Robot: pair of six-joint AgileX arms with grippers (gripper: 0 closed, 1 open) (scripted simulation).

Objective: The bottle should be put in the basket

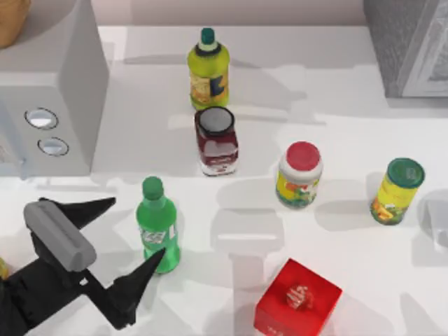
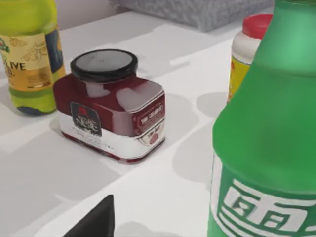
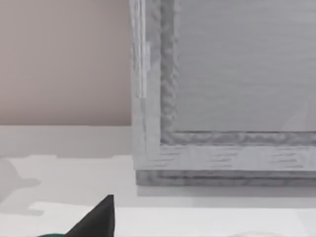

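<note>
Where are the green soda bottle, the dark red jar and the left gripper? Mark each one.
green soda bottle [image 1: 158, 231]: top view, on its label.
dark red jar [image 1: 217, 145]: top view, on its body below the lid.
left gripper [image 1: 133, 234]: top view, midway between the open fingertips.

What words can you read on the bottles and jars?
"LIVE": on the yellow-green bottle, the word's start cut off.
Green bottle: large white characters, not Latin letters.
Dark red jar: label print too small to read.
Red-lidded jar, green-lidded jar, red box: blurred.

Red box [image 1: 297, 299] and left arm — cut by bottom edge.
</note>
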